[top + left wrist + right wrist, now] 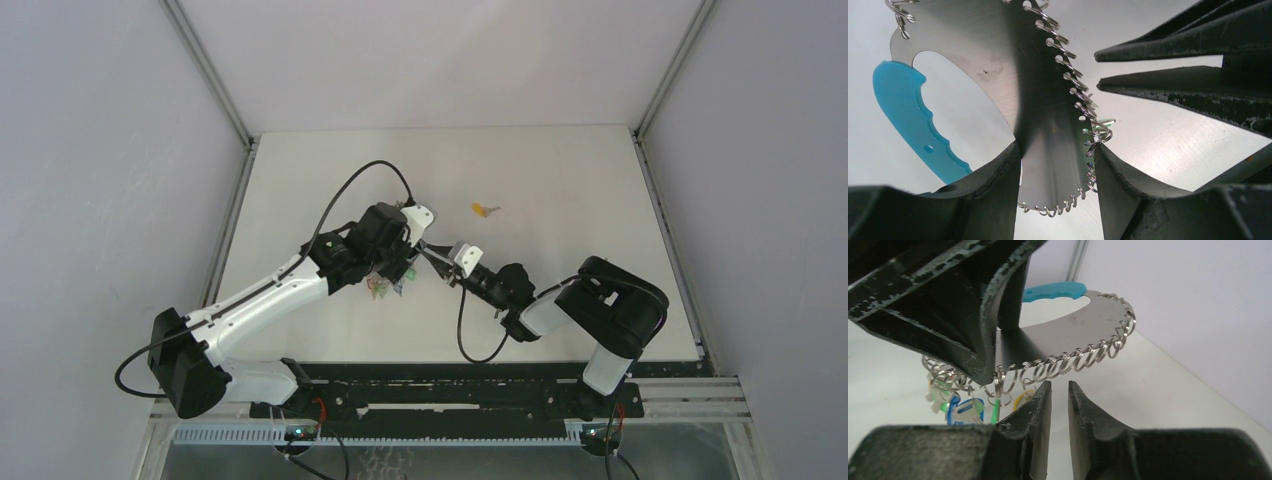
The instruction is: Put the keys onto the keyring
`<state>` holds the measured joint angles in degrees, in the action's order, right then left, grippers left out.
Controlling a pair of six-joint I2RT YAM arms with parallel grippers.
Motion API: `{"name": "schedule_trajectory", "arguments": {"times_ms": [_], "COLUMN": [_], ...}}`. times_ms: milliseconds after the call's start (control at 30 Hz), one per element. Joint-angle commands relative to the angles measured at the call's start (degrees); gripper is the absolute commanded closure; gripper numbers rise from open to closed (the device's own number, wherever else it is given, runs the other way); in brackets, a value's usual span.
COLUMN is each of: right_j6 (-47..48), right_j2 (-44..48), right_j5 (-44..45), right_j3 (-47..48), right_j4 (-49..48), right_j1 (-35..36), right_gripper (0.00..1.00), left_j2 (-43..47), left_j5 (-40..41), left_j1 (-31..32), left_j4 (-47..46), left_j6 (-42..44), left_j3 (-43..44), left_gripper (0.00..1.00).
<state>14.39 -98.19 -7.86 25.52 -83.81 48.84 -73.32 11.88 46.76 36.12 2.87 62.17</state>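
Note:
My left gripper (408,260) (1058,150) is shut on the keyring (998,45), a grey metal plate with a light-blue handle (903,110) and an edge lined with small wire rings. It holds the keyring above the table, and the coloured key tags (385,285) hang below. My right gripper (432,252) (1058,385) is just right of the keyring, its jaws a narrow gap apart and empty, just under the ring-lined edge (1073,360). One loose key with a yellow tag (486,210) lies on the table beyond both grippers.
Blue, green and yellow tags (965,407) hang from rings left of my right fingers. The left gripper's black finger (948,300) fills the upper left of the right wrist view. Grey walls enclose the white table (560,170) on three sides.

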Motion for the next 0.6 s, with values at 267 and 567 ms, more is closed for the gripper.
{"name": "schedule_trajectory", "arguments": {"times_ms": [267,567], "right_j6": [-1.4,-1.0], "right_j2": [1.2,0.8], "right_j5": [-4.7,-3.5], "right_j3": [0.9,1.8], "right_j4": [-2.2,-2.2], "right_j1": [0.8,1.0], "right_gripper": [0.86,0.86], "left_j2": [1.4,1.6], "left_j5": [-0.1,-1.7], "left_j1": [0.3,0.3], "left_j4": [-3.3,-3.3], "left_j6": [-1.2,-1.4], "left_j3": [5.2,5.0], "left_gripper": [0.91,0.91]}}
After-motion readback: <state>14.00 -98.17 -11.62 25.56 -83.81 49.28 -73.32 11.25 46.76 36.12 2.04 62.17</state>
